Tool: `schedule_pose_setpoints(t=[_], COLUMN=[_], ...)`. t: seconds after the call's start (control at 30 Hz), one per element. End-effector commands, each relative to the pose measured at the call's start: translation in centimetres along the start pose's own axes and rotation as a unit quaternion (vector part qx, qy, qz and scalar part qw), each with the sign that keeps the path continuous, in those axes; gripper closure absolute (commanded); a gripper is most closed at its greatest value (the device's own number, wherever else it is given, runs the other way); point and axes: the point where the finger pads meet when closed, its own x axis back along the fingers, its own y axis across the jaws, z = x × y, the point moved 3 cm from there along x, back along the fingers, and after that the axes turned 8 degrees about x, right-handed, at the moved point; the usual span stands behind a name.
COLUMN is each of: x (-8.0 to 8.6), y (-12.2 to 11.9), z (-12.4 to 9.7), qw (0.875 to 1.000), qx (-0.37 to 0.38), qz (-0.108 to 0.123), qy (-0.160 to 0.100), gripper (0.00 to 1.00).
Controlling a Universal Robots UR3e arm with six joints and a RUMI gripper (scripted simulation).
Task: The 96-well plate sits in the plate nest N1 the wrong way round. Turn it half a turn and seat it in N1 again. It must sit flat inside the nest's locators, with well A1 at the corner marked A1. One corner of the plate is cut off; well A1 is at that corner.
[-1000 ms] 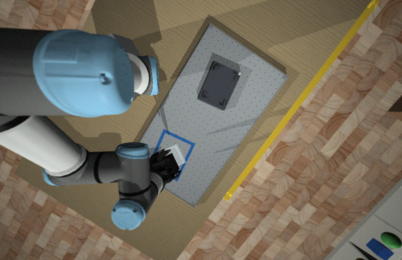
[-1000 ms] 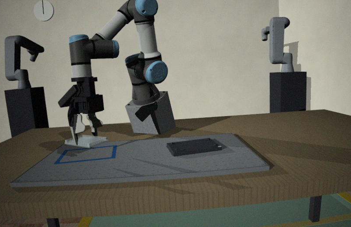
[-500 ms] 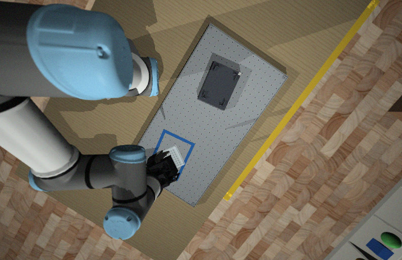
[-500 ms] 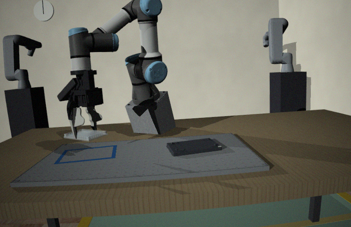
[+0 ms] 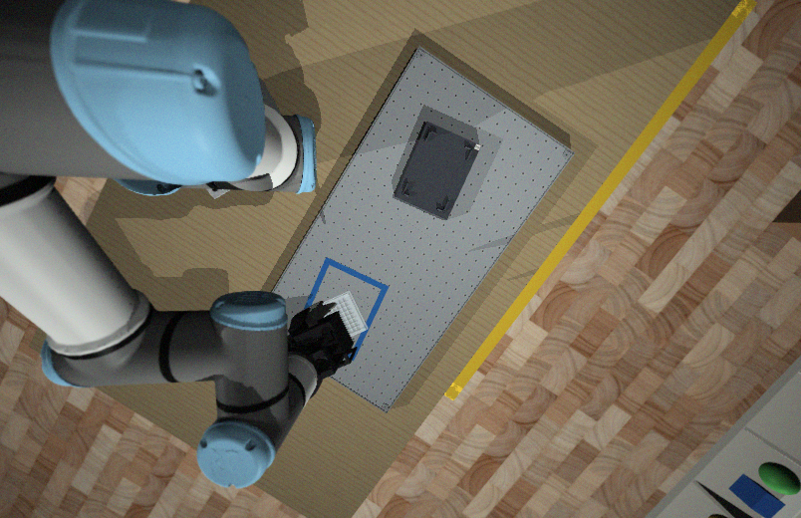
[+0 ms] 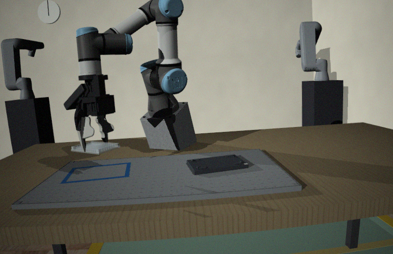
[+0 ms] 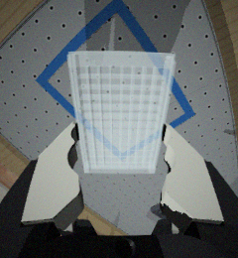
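My gripper is shut on the white 96-well plate and holds it by its two long sides, level and well above the grey perforated baseplate. The plate also shows in the overhead view and in the side view, under the fingers. It hangs over the blue square outline, which also shows in the side view and the wrist view. The dark plate nest N1 stands empty further along the baseplate, with a small white mark at one corner. I cannot make out the plate's cut corner.
The arm's grey base block stands behind the baseplate. Two grey arms on dark pedestals stand at the far left and far right. A yellow line runs along the floor beside the table.
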Motion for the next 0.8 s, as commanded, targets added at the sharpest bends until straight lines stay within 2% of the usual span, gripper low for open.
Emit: schedule_pose_setpoints(t=[0.0,0.33,0.6,0.67,0.77], x=[0.1,0.1,0.2,0.2,0.2], y=[-0.1,-0.1,0.9,0.9,1.3], z=[0.0,0.0,-2.4,-2.4,-3.4], qw=[1.0,1.0,0.991,0.991,0.983], qx=[0.0,0.0,0.133,0.133,0.183], qz=[0.001,0.001,0.001,0.001,0.001], qy=[0.001,0.001,0.001,0.001,0.001], gripper=[1.0,1.0,1.0,1.0,1.0])
